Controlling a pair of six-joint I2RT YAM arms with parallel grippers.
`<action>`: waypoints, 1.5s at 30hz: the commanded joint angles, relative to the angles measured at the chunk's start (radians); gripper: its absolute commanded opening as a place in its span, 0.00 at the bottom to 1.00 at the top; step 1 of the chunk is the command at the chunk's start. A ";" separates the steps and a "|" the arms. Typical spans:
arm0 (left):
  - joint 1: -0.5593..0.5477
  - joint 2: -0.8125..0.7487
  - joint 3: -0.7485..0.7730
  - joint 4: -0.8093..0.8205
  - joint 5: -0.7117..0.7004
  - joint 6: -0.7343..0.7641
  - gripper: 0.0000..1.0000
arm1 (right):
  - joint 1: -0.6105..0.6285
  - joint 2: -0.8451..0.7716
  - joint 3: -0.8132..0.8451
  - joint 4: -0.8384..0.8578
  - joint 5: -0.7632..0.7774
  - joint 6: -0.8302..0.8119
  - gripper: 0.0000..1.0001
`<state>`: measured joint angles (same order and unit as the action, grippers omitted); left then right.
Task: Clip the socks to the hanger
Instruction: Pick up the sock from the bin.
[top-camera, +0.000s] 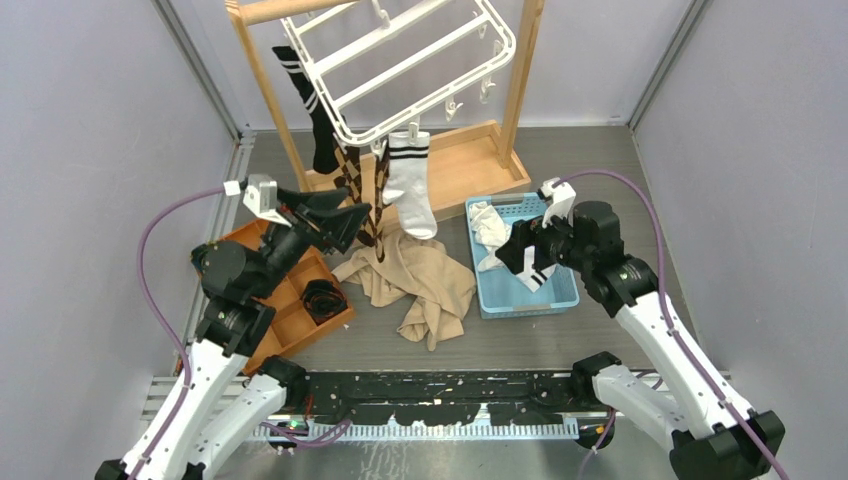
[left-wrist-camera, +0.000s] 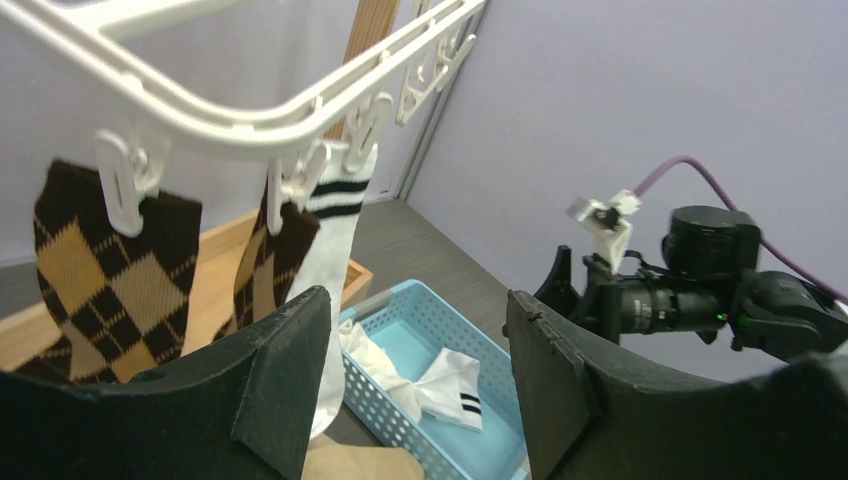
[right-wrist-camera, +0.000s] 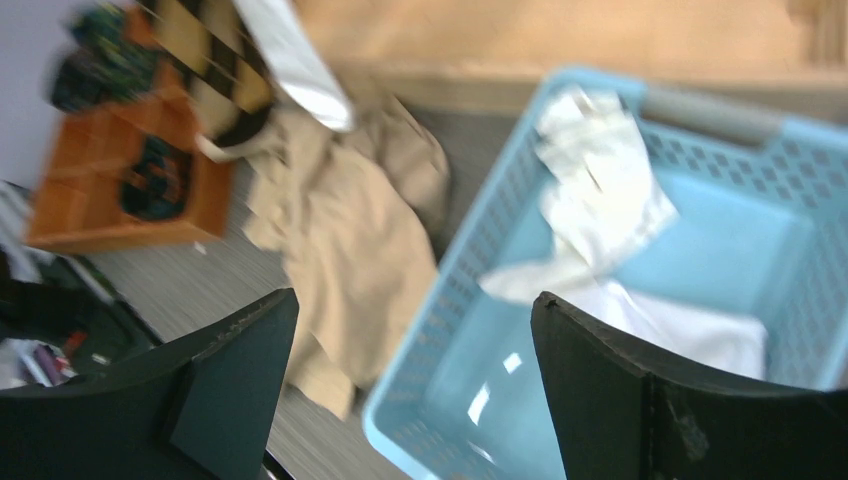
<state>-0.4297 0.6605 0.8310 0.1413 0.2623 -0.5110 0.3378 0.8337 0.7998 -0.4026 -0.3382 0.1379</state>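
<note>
Socks (top-camera: 489, 226) in the basket (top-camera: 522, 306) lie partly hidden behind right pincer (top-camera: 521, 260).

Wooden stand (top-camera: 520, 80) at the far side of my grey table (top-camera: 600, 160), its base board resting on the surface. Blue perforated basket (top-camera: 530, 310) right of centre, just beside the stand's base. Beige cloth (top-camera: 420, 285) lies crumpled between the basket and the orange compartment tray (top-camera: 290, 335) on my left.
</note>
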 joint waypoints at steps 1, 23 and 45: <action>0.005 -0.097 -0.088 -0.061 0.004 -0.053 0.68 | -0.003 0.098 0.105 -0.255 0.159 -0.175 0.91; 0.005 -0.331 -0.284 -0.221 -0.101 -0.160 0.72 | 0.101 0.694 0.326 -0.389 0.491 -0.452 0.92; 0.005 -0.307 -0.299 -0.163 -0.088 -0.172 0.72 | 0.025 0.847 0.367 -0.292 0.563 -0.453 0.77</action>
<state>-0.4297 0.3458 0.5339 -0.0776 0.1726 -0.6746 0.3691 1.6691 1.1675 -0.7280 0.2230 -0.3130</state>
